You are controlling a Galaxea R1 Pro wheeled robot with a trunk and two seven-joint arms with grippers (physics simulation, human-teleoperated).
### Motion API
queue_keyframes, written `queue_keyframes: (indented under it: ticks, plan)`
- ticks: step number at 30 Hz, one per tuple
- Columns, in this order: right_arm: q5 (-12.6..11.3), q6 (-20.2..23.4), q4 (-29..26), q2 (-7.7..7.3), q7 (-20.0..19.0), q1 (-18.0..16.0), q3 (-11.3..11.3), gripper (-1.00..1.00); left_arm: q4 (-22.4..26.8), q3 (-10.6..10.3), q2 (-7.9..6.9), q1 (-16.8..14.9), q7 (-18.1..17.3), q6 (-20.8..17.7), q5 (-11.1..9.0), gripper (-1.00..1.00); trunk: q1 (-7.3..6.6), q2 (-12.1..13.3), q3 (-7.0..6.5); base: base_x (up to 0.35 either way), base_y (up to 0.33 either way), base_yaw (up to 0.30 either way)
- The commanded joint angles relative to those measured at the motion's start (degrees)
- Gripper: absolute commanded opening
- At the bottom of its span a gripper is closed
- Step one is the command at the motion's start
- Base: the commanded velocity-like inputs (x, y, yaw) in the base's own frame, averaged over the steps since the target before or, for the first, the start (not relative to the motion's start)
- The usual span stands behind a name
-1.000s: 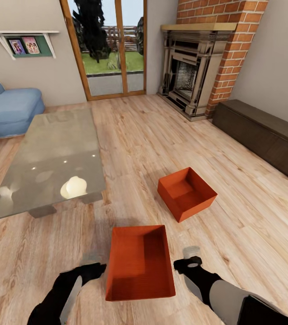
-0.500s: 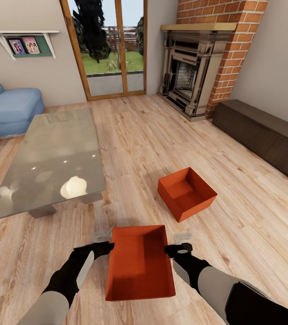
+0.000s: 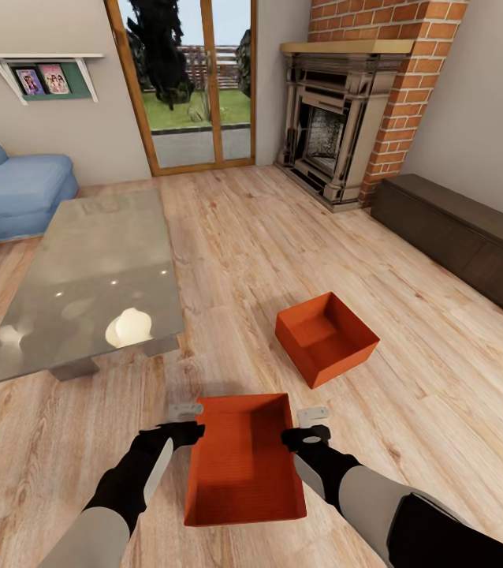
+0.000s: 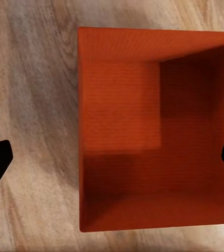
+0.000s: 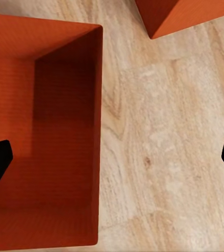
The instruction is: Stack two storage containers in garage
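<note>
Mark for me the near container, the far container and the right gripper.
near container (image 3: 240, 473), head view, on its inner floor.
far container (image 3: 324, 335), head view, on its inner floor.
right gripper (image 3: 312, 420), head view, midway between the fingertips, just beside the near container's right wall.

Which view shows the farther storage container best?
The head view: the farther container sits whole on the wood floor, open top up, beyond the nearer container. The right wrist view catches just one corner of it. The left wrist view looks into the nearer one.
</note>
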State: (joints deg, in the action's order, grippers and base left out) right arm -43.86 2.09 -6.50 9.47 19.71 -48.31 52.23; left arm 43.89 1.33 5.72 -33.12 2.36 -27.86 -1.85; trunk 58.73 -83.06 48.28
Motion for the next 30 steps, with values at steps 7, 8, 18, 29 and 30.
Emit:
queue_keyframes:
  ticks: [7,8,18,29,30]
  plan:
    - [-0.35,0.28,-0.09,-0.14,0.33,-0.03,0.44,1.0,0.22,0.17,0.38,-0.01,0.79,-0.34,-0.25,1.0,0.0,-0.02,0.04,0.0,0.0,0.0]
    - [-0.35,0.28,-0.09,-0.15,0.33,-0.03,0.44,1.0,0.22,0.17,0.41,-0.01,0.81,-0.35,-0.25,1.0,0.0,-0.02,0.04,0.0,0.0,0.0]
    - [-0.31,0.39,-0.09,-0.13,0.33,-0.03,0.5,1.0,0.17,0.25,0.56,-0.01,0.97,-0.34,-0.28,1.0,1.97,-3.63,1.66,0.0,0.0,0.0]
    - [-0.2,0.4,-0.1,-0.15,0.2,-0.03,0.58,1.0,0.1,0.29,0.47,-0.01,0.96,-0.33,-0.51,1.0,4.39,-8.04,3.63,0.0,0.0,0.0]
    - [-0.19,0.39,-0.1,-0.15,0.21,-0.03,0.58,1.0,0.11,0.3,0.47,-0.01,0.95,-0.32,-0.53,1.0,4.39,-8.04,3.63,0.0,0.0,0.0]
